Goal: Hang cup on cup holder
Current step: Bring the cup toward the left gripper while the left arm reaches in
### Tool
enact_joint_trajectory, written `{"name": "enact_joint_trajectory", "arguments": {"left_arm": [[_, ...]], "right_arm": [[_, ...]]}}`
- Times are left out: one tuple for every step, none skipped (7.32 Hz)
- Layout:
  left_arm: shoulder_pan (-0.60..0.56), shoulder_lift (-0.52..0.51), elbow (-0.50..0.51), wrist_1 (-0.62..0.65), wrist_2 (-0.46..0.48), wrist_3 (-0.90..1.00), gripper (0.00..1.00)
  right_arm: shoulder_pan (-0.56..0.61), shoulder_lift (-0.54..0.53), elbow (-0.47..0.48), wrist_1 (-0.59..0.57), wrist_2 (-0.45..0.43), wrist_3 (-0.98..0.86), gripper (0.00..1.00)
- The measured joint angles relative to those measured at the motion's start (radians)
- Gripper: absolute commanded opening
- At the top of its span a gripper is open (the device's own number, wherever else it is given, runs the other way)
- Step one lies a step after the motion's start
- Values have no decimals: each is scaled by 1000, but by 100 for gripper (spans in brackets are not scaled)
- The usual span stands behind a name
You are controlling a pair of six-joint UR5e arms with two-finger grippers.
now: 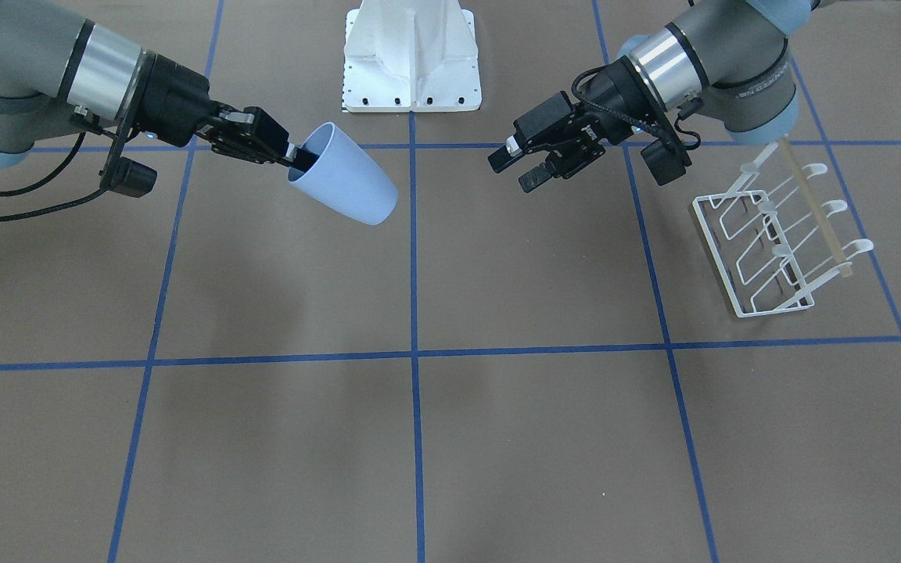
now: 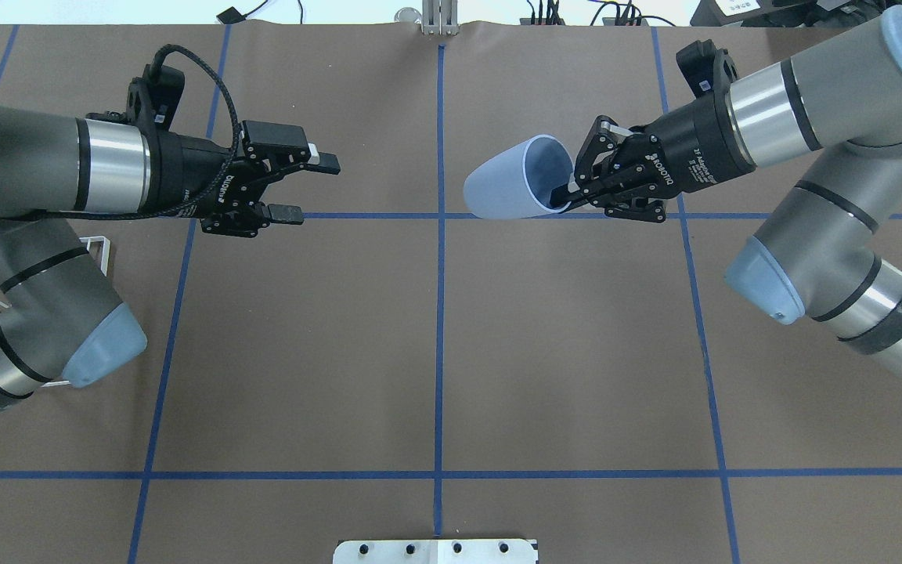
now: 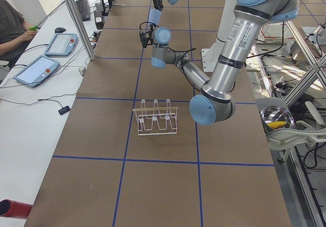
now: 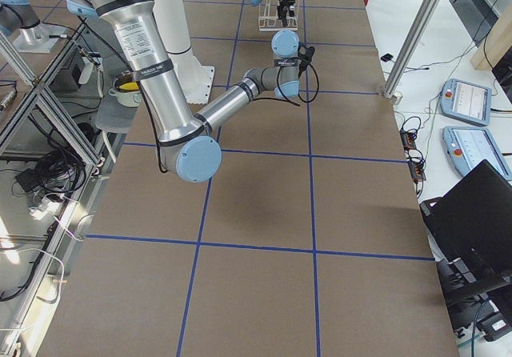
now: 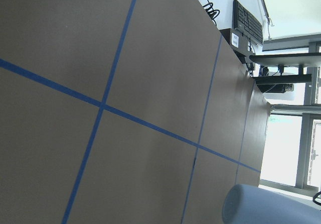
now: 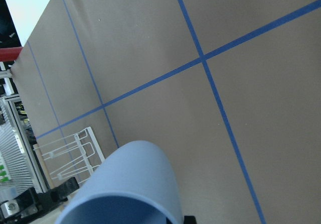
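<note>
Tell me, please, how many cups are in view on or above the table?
1. The cup is gripped at its rim by the right gripper, held sideways above the table. The cup holder carries none, and nothing suggests a hidden one.

Tilted cup aloft; cup holder standing
</note>
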Motion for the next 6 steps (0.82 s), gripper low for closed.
{"name": "enact_joint_trajectory", "arguments": {"left_arm": [[6,-5,30,-93,27,-70,98],[16,-9,70,-204,57,-130,98],[27,-11,107,-313,90,-187,98],[33,-12,130,-388,112,-230,98],[42,-12,142,-440,122,-259,98],[53,-14,146,-481,128,-293,98]], "right_arm": [[-24,5,-17,90,-31,66,0],[-47,10,-26,165,-57,126,0],[-73,18,-38,255,-86,192,0],[-95,27,-59,342,-105,235,0],[-115,38,-76,409,-130,270,0],[-135,48,-88,463,-164,297,0]]}}
